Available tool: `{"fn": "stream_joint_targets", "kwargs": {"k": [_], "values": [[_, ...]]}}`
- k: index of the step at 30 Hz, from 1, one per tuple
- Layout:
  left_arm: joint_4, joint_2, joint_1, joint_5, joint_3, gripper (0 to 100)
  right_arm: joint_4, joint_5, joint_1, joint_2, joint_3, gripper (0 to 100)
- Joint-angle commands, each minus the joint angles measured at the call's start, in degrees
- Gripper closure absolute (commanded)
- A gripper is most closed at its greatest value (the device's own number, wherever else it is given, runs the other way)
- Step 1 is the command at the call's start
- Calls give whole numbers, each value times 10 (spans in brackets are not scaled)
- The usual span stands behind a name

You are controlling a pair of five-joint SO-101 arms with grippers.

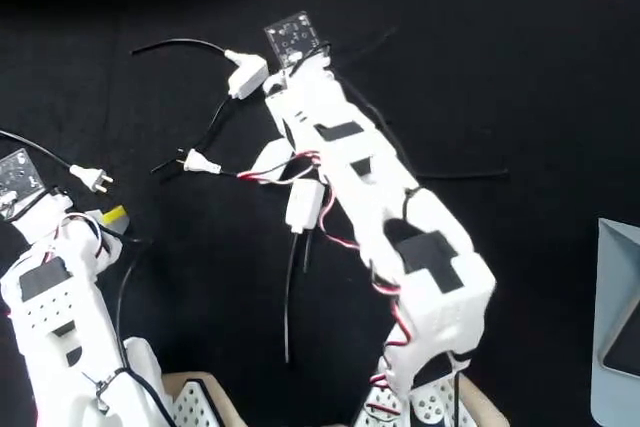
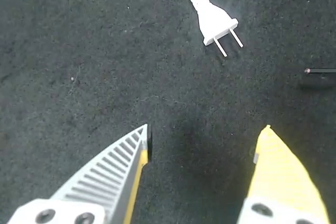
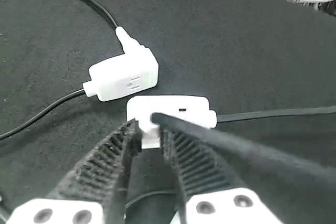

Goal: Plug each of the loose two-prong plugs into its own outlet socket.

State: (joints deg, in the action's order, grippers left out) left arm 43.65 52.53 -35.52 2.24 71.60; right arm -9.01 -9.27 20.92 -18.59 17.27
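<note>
White plug [image 3: 148, 127] pinched between right gripper [image 3: 150, 136] fingers, butted against white socket block [image 3: 176, 113]. Step, likely: seating this plug. Release just beginning. Second socket [image 3: 123, 75] just beside, slots bare. Left gripper [image 2: 207, 128] spread wide, empty, above black cloth [image 2: 79, 51]; loose two-prong plug [image 2: 214, 20] lies flat ahead, prongs bare.

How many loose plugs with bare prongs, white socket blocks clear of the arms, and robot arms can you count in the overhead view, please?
Loose plugs with bare prongs: 2
White socket blocks: 2
Robot arms: 2
Total: 6
</note>
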Motion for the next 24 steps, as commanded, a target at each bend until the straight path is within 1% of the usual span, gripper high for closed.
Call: {"fn": "stream_joint_targets", "kwargs": {"k": [1, 4, 6, 10, 13, 15, 19, 24], "values": [[-8, 14, -7, 3, -6, 680, -36, 4, -1, -5, -62, 879], [-8, 14, -7, 3, -6, 680, -76, 5, 3, 6, -68, 879], [-8, 13, -7, 3, -6, 680, -117, 5, 3, 38, -67, 880], [-8, 13, -7, 3, -6, 680, -272, 6, -4, 145, -65, 880], [-8, 13, -7, 3, -6, 680, -359, 40, -5, 210, -51, 879], [-8, 13, -7, 3, -6, 680, -374, 58, -4, 237, -27, 879], [-8, 13, -7, 2, -6, 680, -367, 94, 6, 245, 18, 878], [-9, 11, -7, 2, -6, 680, -333, 222, 26, 212, 44, 878]]}}
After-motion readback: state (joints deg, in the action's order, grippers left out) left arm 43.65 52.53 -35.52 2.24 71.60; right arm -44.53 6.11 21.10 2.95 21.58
